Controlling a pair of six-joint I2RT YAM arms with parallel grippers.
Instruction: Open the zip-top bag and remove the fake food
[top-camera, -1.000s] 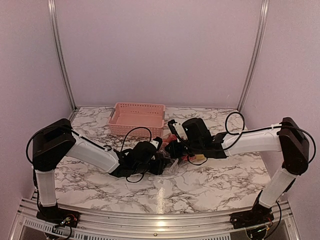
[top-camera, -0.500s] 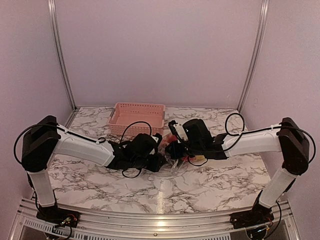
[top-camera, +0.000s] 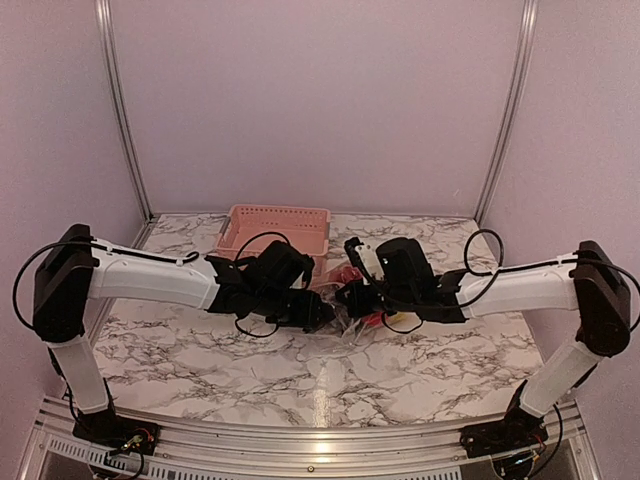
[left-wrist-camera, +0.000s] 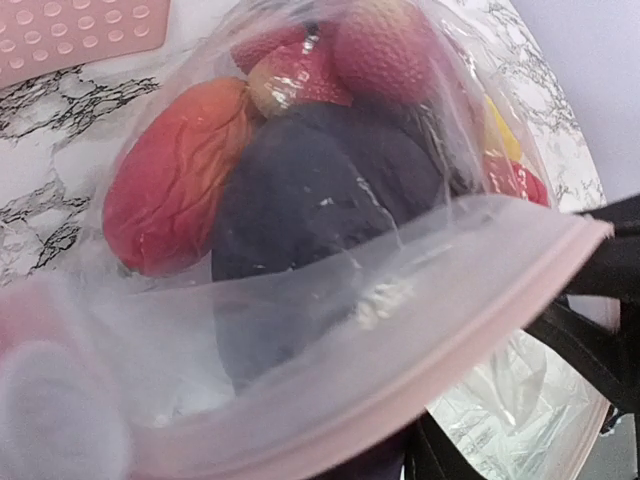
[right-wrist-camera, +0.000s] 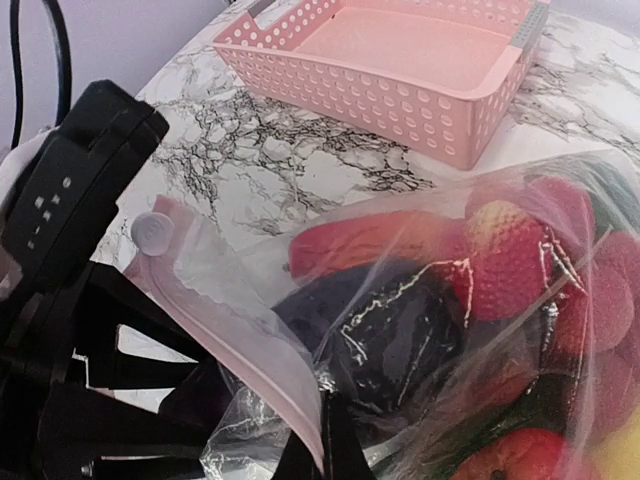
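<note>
Where both arms meet, just near the pink slotted plastic basket (top-camera: 275, 228), the clear crinkly zip-top bag (top-camera: 350, 318) holds glossy plastic fake food (left-wrist-camera: 300, 180). The right gripper (right-wrist-camera: 318, 455) pinches its zip edge. Whether the left gripper (top-camera: 322, 312) grips it, I cannot tell.

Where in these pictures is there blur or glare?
Left wrist view: the zip-top bag is out of focus at its near edge, lower left smeared. Right wrist view: white glare streaks on the film over the eggplant. Top view: a bright reflection on the table.
</note>
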